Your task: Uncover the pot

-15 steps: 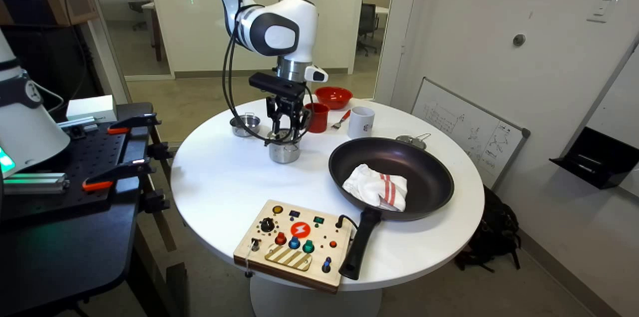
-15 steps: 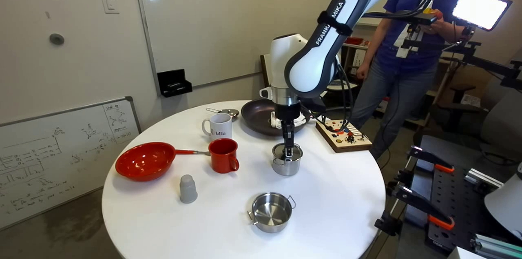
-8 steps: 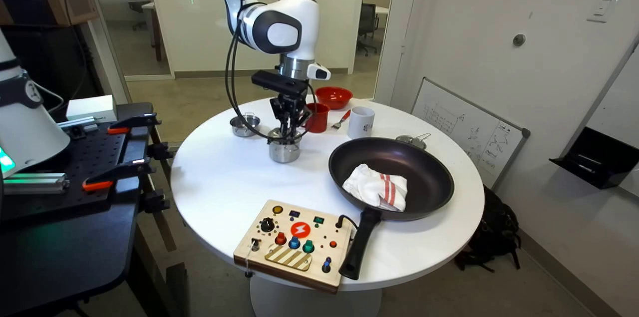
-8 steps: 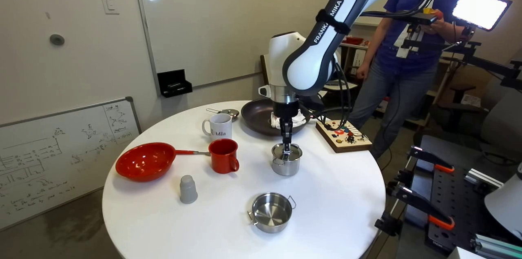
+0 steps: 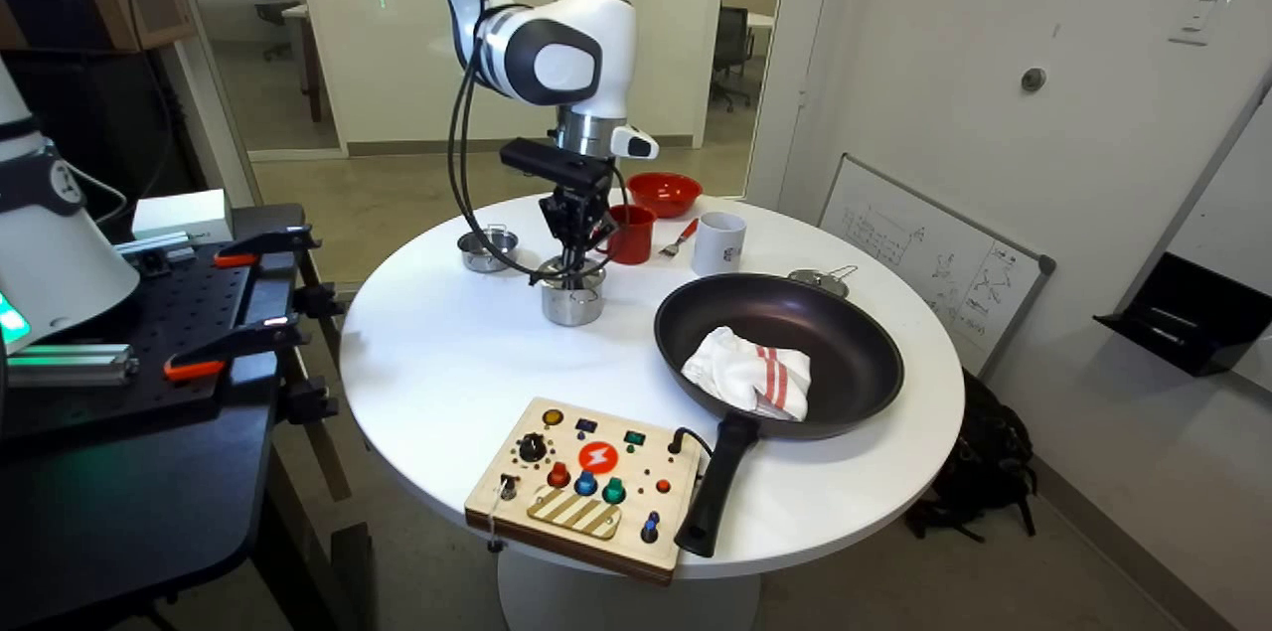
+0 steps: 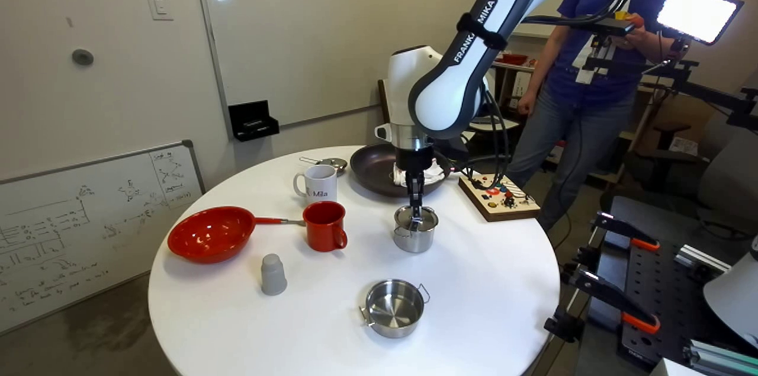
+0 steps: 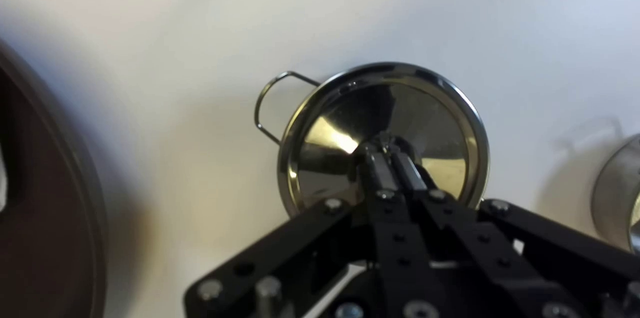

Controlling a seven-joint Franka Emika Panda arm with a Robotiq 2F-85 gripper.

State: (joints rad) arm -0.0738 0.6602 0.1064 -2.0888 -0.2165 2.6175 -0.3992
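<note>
The pot [image 5: 573, 309] is a small steel one standing upright on the white table, left of the frying pan in an exterior view. Its round metal lid [image 7: 425, 107] rests on top; in the wrist view it fills the middle, with a wire side handle [image 7: 287, 73] sticking out at the upper left. My gripper [image 7: 388, 151] points down over the lid's centre, fingers brought together around the small lid handle [image 7: 385, 137], which they mostly hide. From an exterior view, the gripper [image 6: 416, 215] meets the lid [image 6: 427, 220] at its middle. The pot's inside is hidden.
A black frying pan [image 5: 845, 343] holding a white cloth [image 5: 740, 368] stands close by. A shallow steel bowl [image 6: 388, 328], a red mug [image 6: 323, 231], a white mug [image 6: 324, 180] and a grey cup [image 6: 273, 275] share the table. A knobbed wooden box [image 5: 586, 487] sits at an edge.
The fingers have closed from wide apart onto the lid's handle. The pot with its lid has shifted very slightly in the last half second; the arm has barely moved.
</note>
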